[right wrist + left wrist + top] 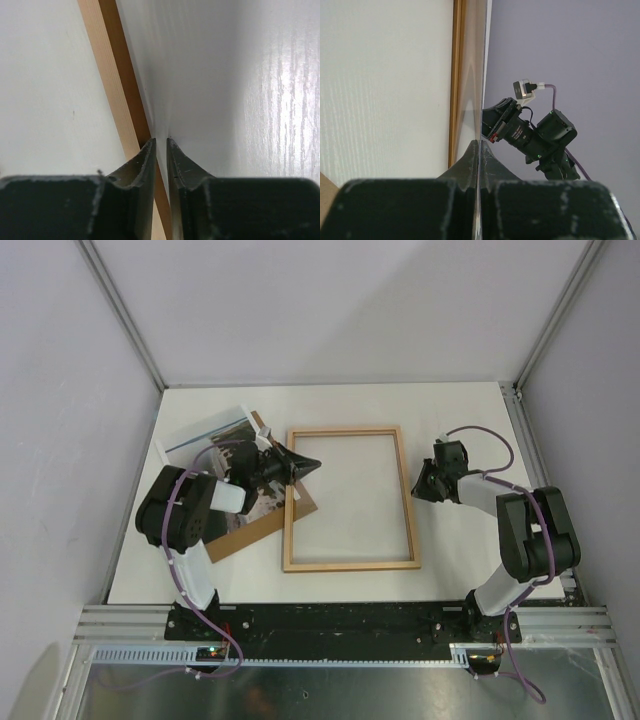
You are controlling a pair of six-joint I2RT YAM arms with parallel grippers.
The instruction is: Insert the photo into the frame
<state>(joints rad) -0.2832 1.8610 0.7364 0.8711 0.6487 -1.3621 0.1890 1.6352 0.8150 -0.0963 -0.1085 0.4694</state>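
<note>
The frame (350,565) lies flat mid-table, pale wood side up, with bare white table inside it. The photo (205,435) lies at the far left, mostly hidden under my left arm, on a brown backing board (250,528). My left gripper (316,464) is shut, turned on its side, its tip just past the frame's left rail near the top corner. The left wrist view shows the jaws pressed together (481,141), raised over the table, and a frame rail (456,75). My right gripper (418,488) is at the right rail. Its jaws (160,140) are almost shut, empty, beside the rail (107,60).
White walls with metal posts (125,320) close the table at the back and both sides. The aluminium base rail (340,620) runs along the near edge. My right arm (540,135) shows across the table in the left wrist view.
</note>
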